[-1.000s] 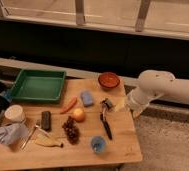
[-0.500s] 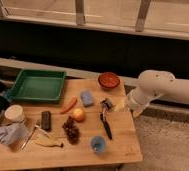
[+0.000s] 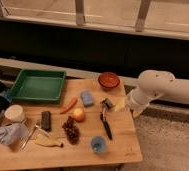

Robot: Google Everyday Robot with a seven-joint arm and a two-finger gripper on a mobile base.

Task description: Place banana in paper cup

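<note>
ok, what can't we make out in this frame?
All in the camera view:
- Pale yellow block: at the right edge of the wooden table, mostly covered by the white arm.
- Pale yellow curved banana, front left: too small to tell whether it touches the thin utensil beside it.
- Short white paper cup, left edge: inside too small to read.
- Robot base: cut off by the right edge.

Hand (image 3: 119, 106) at rt edge of table (image 3: 124, 136); grapes (image 3: 71, 131), apple (image 3: 78, 115) btwn it & banana (image 3: 48, 143).
</note>
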